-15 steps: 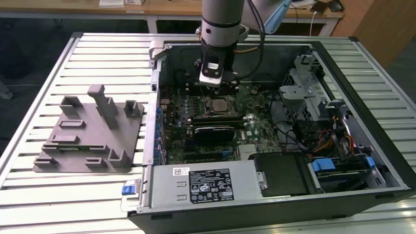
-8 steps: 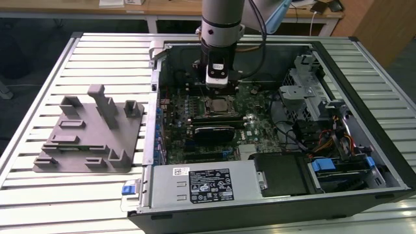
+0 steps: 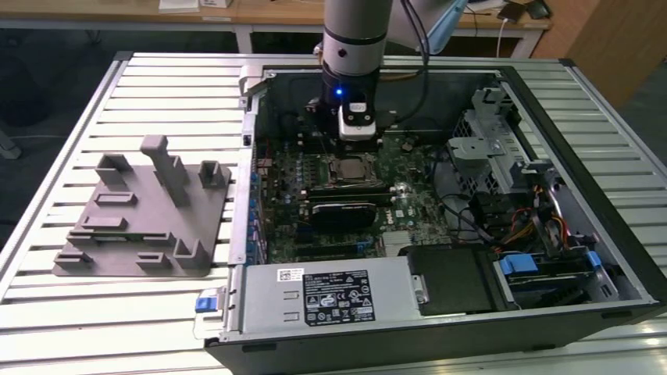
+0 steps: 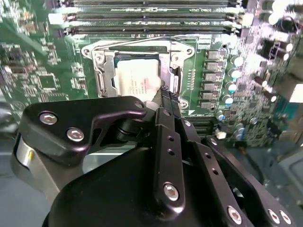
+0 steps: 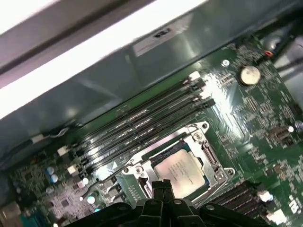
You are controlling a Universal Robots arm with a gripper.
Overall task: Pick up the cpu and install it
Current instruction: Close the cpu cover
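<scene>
The cpu is a flat silvery square lying in the motherboard socket, with the socket's metal frame around it. It also shows in the first wrist view as the cpu and in the exterior view as the cpu. My gripper hangs just above the socket's edge beside the chip, its black fingers pressed together with nothing between them. In the exterior view the gripper stands over the board, a little behind the socket.
The open computer case lies on a slatted table. Memory slots run alongside the socket. A black block sits in front of it, with the power supply nearer the camera and cables at the exterior view's right. A grey fixture stands at its left.
</scene>
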